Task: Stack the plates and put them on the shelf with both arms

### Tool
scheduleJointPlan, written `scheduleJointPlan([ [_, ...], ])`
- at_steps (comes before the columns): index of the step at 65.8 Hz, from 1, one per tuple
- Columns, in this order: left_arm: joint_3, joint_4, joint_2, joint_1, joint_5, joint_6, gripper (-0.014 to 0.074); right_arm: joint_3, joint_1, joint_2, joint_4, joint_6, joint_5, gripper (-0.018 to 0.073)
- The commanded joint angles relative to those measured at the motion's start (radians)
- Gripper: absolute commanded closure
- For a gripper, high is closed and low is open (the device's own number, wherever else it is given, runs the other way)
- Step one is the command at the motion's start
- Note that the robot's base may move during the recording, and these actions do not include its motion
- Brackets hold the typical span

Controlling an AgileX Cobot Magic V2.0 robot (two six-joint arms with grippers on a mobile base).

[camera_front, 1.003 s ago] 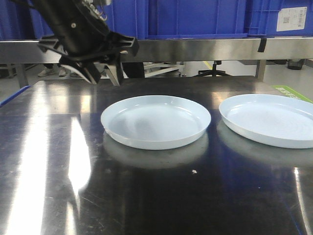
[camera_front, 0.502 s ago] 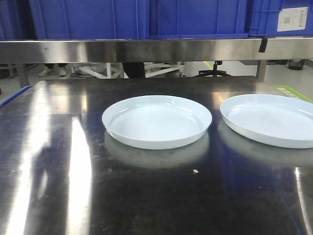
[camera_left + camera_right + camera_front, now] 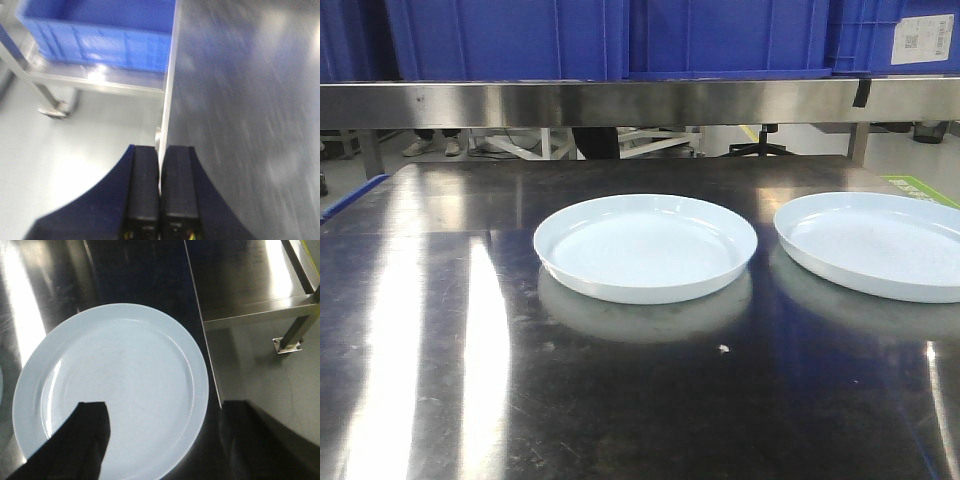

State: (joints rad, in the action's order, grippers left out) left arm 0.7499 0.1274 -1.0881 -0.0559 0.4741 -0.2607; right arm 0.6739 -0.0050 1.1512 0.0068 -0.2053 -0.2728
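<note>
— Where do the 2 plates lie?
— Both lie flat on the steel bench, side by side and apart. The left plate is near the middle and the right plate is close to the bench's right edge. Above them runs a shelf carrying blue crates.
— And the right pincer?
— The right pincer hangs over the right plate, spread wide and holding nothing. 1 finger shows above the plate's inner surface and the other is beyond the rim, by the bench edge. That side of the rim lies between them. They do not touch the plate.
— The left pincer?
— The left pincer is pressed closed and empty, above the bench's edge. Its blurred view shows the floor and a blue bin.
</note>
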Motion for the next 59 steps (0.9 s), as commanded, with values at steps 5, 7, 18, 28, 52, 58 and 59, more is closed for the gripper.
scheduleJointPlan([
  [5,-0.108,-0.001,0.141,0.001,-0.117,-0.005,0.0513,0.037,-0.007,-0.019,-0.007,0.003,0.072,-0.0010],
  [7,-0.131,0.004,0.161,0.001,-0.123,-0.005,0.0513,0.037,-0.007,-0.019,-0.007,0.003,0.071,-0.0010],
  [18,-0.263,0.063,0.266,0.001,-0.189,-0.005,0.0513,0.037,-0.007,-0.019,-0.007,0.003,0.068,-0.0010],
  [28,-0.303,0.097,0.307,0.001,-0.224,-0.005,0.0513,0.037,-0.007,-0.019,-0.007,0.003,0.068,-0.0010],
  [52,-0.303,0.112,0.307,0.001,-0.224,-0.005,0.0513,0.037,-0.007,-0.019,0.003,0.003,0.053,0.0139],
  [58,-0.303,0.110,0.307,0.001,-0.232,-0.005,0.0513,0.037,-0.007,-0.019,0.003,0.003,0.023,0.0485],
  [59,-0.303,0.110,0.307,0.001,-0.232,-0.005,0.0513,0.037,-0.007,-0.019,0.003,0.003,0.019,0.0534],
])
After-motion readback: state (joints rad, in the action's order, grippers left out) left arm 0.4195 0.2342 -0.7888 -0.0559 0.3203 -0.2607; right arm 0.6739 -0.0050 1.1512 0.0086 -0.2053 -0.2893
